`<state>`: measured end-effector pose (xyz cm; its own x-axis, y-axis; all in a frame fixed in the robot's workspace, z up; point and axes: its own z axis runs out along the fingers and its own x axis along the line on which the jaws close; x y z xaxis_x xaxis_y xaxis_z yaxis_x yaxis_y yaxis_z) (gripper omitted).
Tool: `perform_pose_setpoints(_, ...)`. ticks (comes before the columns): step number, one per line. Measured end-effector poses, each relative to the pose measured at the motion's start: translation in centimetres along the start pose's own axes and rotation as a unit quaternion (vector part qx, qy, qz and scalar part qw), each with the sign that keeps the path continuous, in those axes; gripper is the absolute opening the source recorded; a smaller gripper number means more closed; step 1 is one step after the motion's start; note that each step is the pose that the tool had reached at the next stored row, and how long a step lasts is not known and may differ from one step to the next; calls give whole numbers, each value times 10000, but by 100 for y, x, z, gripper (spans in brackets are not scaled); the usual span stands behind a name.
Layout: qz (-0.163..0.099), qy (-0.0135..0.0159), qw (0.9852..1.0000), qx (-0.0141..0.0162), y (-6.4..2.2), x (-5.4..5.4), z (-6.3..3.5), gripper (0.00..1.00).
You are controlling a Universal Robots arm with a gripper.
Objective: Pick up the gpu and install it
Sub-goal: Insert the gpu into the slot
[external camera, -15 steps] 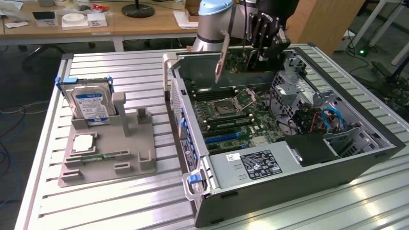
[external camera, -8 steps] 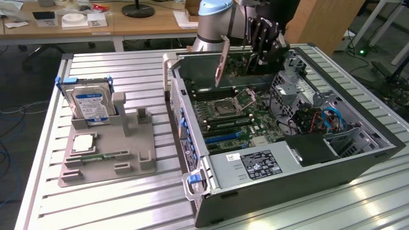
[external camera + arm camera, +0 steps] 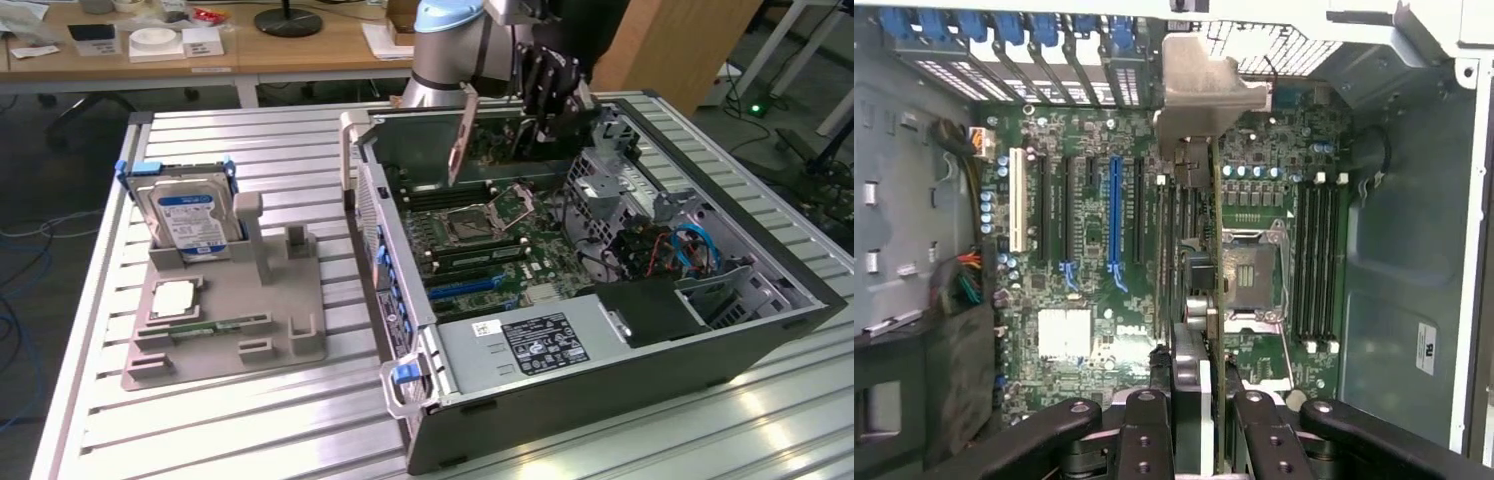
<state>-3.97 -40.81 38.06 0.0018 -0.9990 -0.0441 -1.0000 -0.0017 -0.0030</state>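
Gripper (image 3: 550, 100) grips gpu (image 3: 462, 132), card upright and edge-on, above motherboard (image 3: 494, 235) in open computer case (image 3: 767, 325). At exterior view's left, grey holder (image 3: 267, 300) with hard drive (image 3: 187, 222) standing in it. Slatted table (image 3: 240, 420).

The gpu (image 3: 463, 135) was brownish with a pale silver bracket. The gripper (image 3: 1194, 390) was black. The motherboard (image 3: 487, 235) was green, with one white slot (image 3: 1016, 200) and one blue slot (image 3: 1116, 215). The computer case (image 3: 641, 365) was dark grey. At the exterior view's left, the hard drive (image 3: 187, 222) was silver with a blue-and-white label, and its holder (image 3: 254, 310) was grey. The counter (image 3: 267, 140) was pale silver, ribbed in stripes.
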Motion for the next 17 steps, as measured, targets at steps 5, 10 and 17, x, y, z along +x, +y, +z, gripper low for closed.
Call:
perform_pose_setpoints(5,190,-4,9998,10,-1,3,86,28)
perform_pose_setpoints(10,284,-5,9996,19,9,55,153,28)
perform_pose_setpoints(17,233,-6,9997,82,76,77,229,28)
